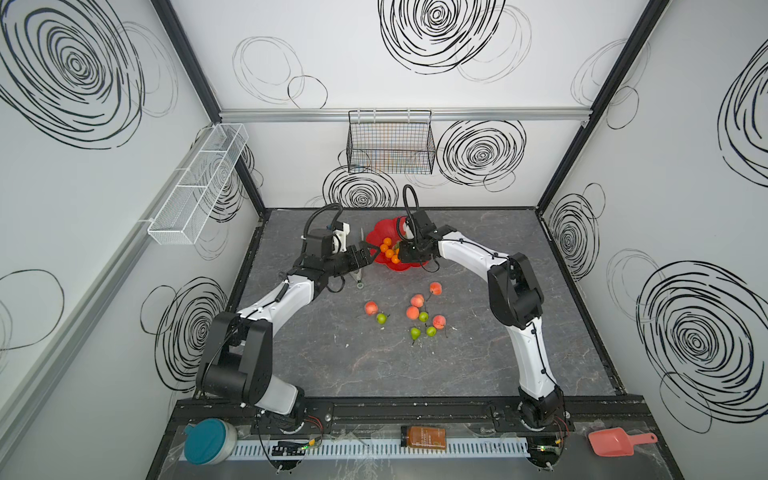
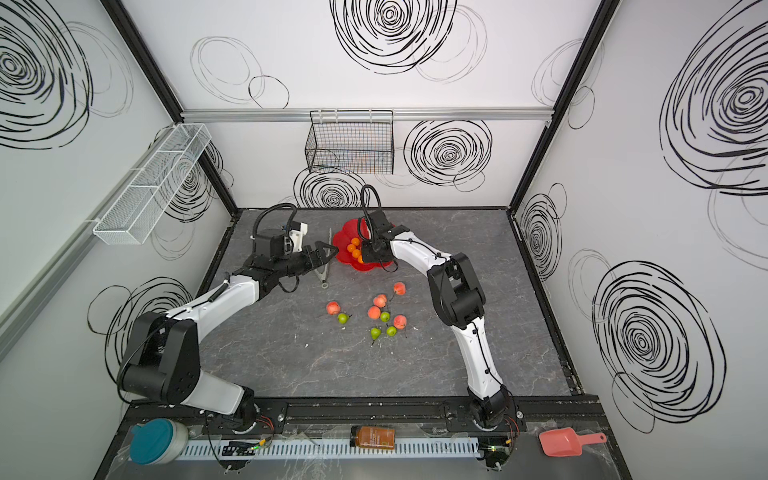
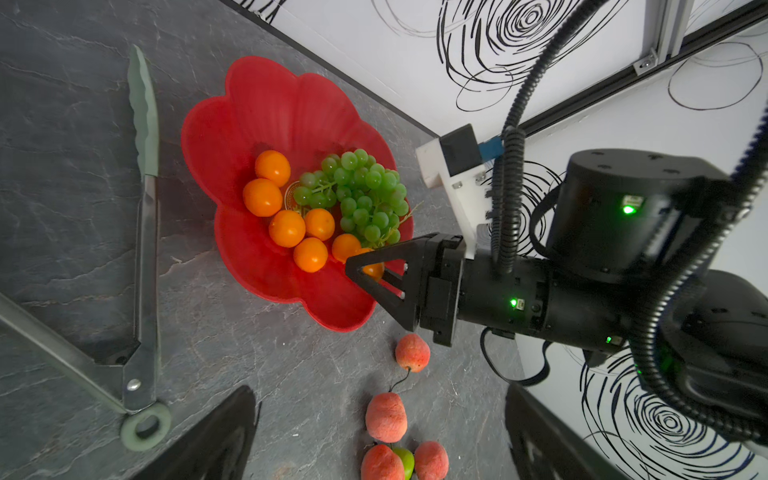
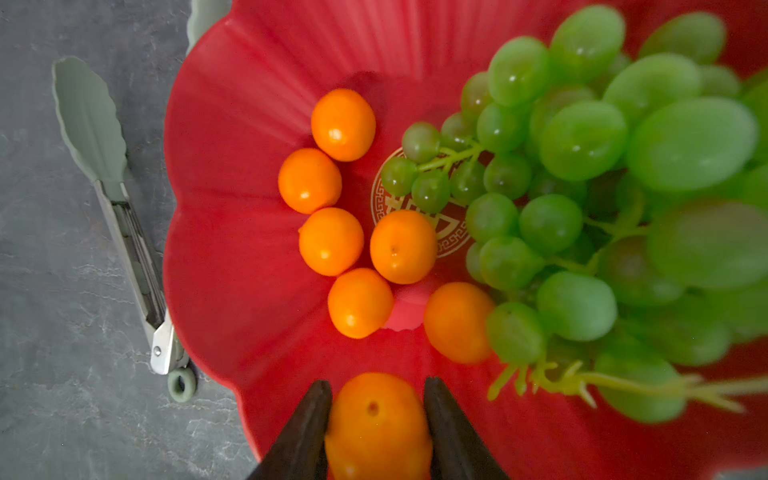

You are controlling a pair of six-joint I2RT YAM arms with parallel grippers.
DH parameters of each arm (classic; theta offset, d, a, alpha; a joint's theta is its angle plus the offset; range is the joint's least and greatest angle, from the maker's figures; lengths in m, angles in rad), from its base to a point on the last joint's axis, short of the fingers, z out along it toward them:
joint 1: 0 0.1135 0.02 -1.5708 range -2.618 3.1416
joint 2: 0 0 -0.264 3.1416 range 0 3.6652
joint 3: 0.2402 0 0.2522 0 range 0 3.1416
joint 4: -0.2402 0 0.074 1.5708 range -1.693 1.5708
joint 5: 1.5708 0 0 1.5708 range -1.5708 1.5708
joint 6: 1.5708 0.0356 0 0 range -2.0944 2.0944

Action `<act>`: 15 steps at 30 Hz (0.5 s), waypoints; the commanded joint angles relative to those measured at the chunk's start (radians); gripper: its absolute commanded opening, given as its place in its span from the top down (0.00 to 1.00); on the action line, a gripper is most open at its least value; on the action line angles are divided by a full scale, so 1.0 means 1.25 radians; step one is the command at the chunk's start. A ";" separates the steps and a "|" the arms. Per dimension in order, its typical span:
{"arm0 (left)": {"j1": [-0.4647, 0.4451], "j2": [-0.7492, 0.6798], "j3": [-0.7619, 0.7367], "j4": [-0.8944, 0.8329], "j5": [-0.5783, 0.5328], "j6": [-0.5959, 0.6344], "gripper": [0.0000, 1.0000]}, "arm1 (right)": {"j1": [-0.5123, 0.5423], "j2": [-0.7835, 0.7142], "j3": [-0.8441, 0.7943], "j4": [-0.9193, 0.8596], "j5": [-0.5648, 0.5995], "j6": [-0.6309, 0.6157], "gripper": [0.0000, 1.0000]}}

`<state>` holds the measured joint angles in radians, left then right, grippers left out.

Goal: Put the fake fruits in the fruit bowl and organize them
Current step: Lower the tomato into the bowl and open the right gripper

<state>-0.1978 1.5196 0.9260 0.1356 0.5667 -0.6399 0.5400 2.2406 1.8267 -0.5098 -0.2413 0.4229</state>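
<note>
The right gripper [image 4: 376,384] grasped one tangerine [image 4: 377,428] just inside the front rim of the fruit bowl [image 3: 266,104], which stood near the far edge of the counter [image 1: 332,357]. The left gripper [image 1: 371,255], jaws released, hovered beside it.

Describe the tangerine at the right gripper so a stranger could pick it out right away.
Look for the red flower-shaped bowl at the back of the grey table, holding green grapes and tangerines. Six tangerines lie loose near its middle; this tangerine sits by the rim, between the fingers of the right gripper.
</note>
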 commanded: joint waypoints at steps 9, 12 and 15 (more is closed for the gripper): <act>-0.007 0.012 0.021 0.035 0.034 -0.007 0.04 | -0.003 -0.001 0.027 -0.031 -0.004 0.000 0.56; -0.007 0.002 0.020 0.029 0.032 0.001 0.04 | -0.003 -0.015 0.038 -0.048 0.004 -0.008 0.55; -0.009 -0.009 0.020 0.019 0.030 0.011 0.04 | -0.004 -0.051 0.024 -0.053 0.017 -0.012 0.55</act>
<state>-0.2031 1.5280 0.9260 0.1326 0.5877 -0.6399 0.5400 2.2456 1.8416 -0.5377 -0.2420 0.4194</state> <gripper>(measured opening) 0.961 0.445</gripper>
